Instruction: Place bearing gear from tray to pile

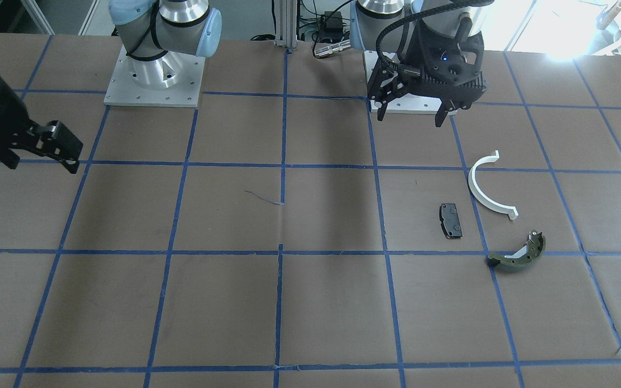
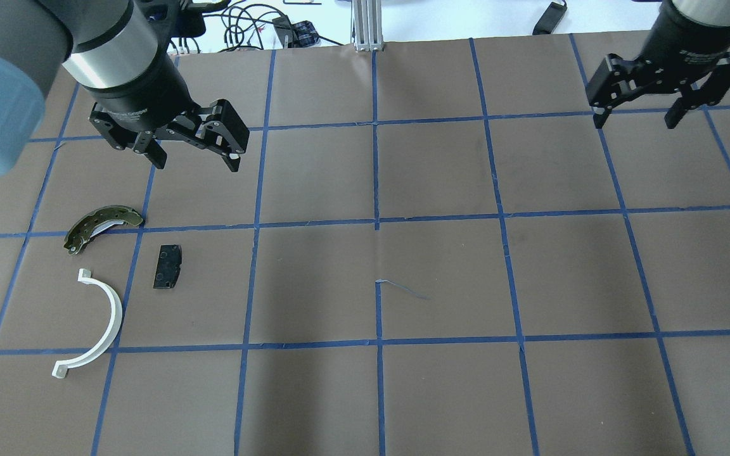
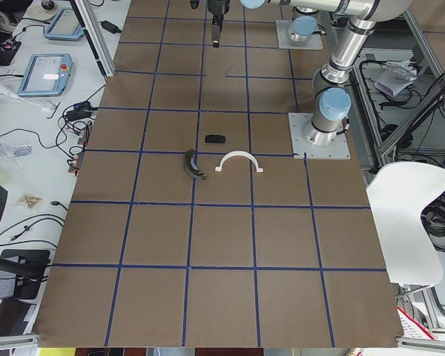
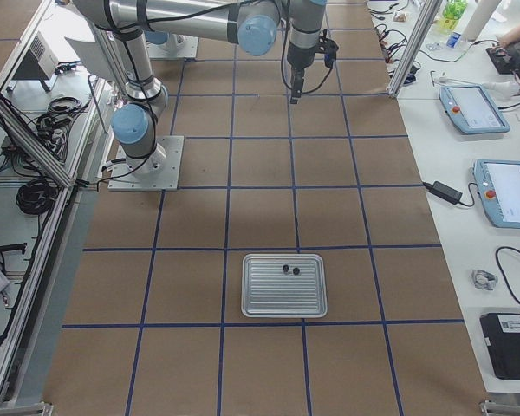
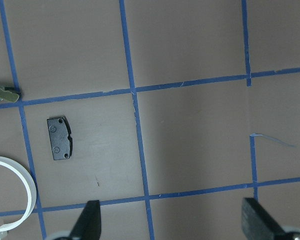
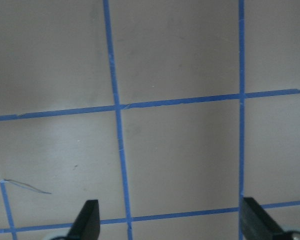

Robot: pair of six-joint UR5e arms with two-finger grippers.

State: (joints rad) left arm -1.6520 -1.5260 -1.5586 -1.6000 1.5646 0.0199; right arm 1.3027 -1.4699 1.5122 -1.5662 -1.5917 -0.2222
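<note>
Left gripper (image 2: 197, 163): spread, empty, upper left.
Right gripper (image 2: 635, 123): spread, empty, upper right.
Gears (image 4: 285, 268): two, in tray (image 4: 284, 299).
Pile (image 2: 167, 266): mid left.

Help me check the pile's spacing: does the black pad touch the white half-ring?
No, the black pad lies clear of the white half-ring, with a visible gap between them.

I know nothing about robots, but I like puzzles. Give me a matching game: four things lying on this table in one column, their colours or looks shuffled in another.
Things:
1. half-ring
2. pad
3. brake shoe
4. tray

Looks:
A. olive-green, curved
B. silvery, holding two small dark parts
C. white
D. black, flat and rectangular

Pairs: 1-C, 2-D, 3-A, 4-B
</note>
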